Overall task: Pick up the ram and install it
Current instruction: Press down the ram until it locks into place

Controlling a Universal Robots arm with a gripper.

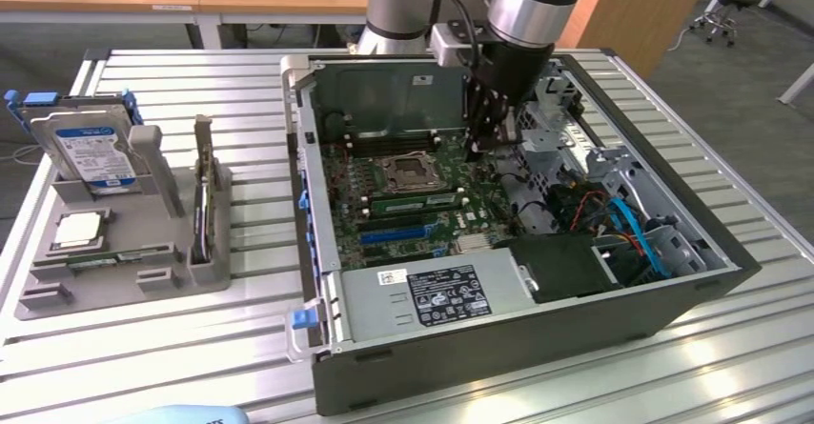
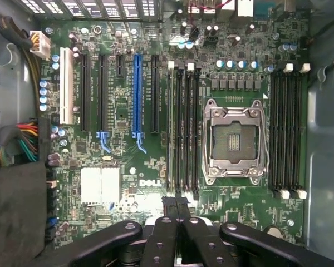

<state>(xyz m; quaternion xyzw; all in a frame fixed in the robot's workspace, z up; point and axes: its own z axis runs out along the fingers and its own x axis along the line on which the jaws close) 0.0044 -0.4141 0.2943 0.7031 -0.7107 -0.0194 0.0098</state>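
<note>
The ram (image 1: 410, 189) is a thin green stick that stands in a motherboard slot beside the empty processor socket (image 1: 410, 167) inside the open computer case. The wrist view shows the ram (image 2: 170, 128) in the outermost slot of the bank next to the socket (image 2: 234, 139). My gripper (image 1: 483, 148) hangs inside the case over the motherboard. Its black fingers are shut together with nothing between them. The gripper (image 2: 175, 203) has its tips at one end of that slot bank, close to the ram's end. I cannot tell whether they touch it.
The case wall (image 1: 509, 348) and drive cage (image 1: 598, 157) ring the motherboard. Cables (image 1: 630, 229) run at the exterior view's right. A grey rack (image 1: 76, 295) on the exterior view's left holds a blue-labelled hard drive (image 1: 90, 152), a square processor chip (image 1: 79, 229) and a thin part on edge (image 1: 201, 195).
</note>
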